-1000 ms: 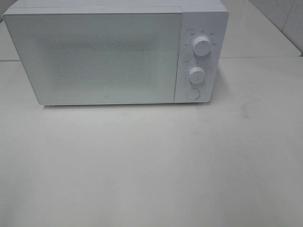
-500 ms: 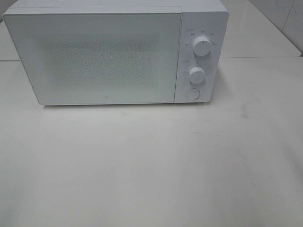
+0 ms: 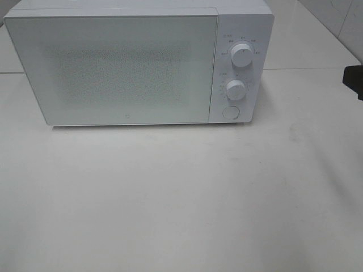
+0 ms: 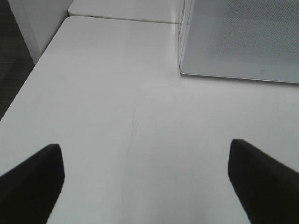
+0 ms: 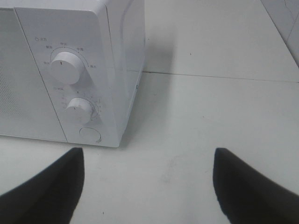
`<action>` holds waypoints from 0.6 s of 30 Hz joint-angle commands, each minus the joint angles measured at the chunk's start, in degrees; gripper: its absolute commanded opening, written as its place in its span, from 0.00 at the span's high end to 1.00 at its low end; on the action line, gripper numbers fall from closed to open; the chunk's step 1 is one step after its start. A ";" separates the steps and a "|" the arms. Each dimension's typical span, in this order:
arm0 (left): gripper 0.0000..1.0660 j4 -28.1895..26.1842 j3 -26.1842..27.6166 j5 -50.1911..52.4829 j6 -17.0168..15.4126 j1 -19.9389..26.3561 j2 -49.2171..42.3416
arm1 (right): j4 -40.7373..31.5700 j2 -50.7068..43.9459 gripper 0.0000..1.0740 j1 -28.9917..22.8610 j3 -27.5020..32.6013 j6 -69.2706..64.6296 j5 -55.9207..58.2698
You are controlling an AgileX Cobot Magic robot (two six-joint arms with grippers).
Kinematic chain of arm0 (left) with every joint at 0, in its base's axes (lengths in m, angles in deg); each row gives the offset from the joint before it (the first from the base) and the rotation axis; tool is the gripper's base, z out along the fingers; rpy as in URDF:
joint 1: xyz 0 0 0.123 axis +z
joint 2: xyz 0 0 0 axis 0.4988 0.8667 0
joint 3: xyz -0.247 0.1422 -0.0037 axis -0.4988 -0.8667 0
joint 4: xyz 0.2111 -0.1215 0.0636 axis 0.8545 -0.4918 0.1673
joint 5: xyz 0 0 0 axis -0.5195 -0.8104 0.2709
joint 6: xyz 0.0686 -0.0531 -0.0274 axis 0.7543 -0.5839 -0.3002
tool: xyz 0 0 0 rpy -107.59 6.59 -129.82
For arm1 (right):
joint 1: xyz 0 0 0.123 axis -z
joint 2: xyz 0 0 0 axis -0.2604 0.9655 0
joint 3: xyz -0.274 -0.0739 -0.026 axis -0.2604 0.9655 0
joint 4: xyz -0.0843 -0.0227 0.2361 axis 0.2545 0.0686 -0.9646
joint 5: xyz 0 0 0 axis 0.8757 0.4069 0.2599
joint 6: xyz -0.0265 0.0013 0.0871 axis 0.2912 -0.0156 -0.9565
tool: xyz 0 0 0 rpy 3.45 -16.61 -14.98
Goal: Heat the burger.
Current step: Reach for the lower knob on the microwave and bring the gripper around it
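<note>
One microwave (image 3: 113,68), two knobs (image 3: 242,55), one button (image 3: 230,111)

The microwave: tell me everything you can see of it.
The microwave is a white box that looks like glossy plastic or painted metal. It stands upright and level on the white table, with its front toward the high camera. Its wide door is shut, and the speckled window is too hazy to see through. The panel right of the door carries an upper knob, a lower knob and a round button beneath. Only the table touches it.
</note>
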 commanded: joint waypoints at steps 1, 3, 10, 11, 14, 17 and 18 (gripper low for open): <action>0.18 -0.23 -0.23 0.11 0.00 -0.23 -1.38 | 0.29 2.98 0.31 0.29 0.06 0.06 -5.21; 0.18 -0.23 -0.23 0.11 0.00 -0.23 -1.38 | 0.34 4.81 0.31 0.29 0.06 0.06 -7.39; 0.18 -0.23 -0.23 0.11 0.00 -0.23 -1.38 | 0.34 13.18 0.31 0.29 0.06 1.03 -16.84; 0.18 -0.23 -0.23 0.11 0.00 -0.23 -1.38 | 0.34 13.18 0.31 0.29 0.06 1.03 -16.84; 0.18 -0.23 -0.23 0.11 0.00 -0.23 -1.38 | 0.11 16.67 0.31 0.29 0.06 2.69 -21.94; 0.18 -0.23 -0.23 0.11 0.00 -0.23 -1.38 | -1.72 20.00 0.31 0.29 0.06 4.47 -26.13; 0.18 -0.23 -0.23 0.11 0.00 -0.23 -1.38 | -2.81 21.14 0.31 0.29 0.06 5.21 -27.39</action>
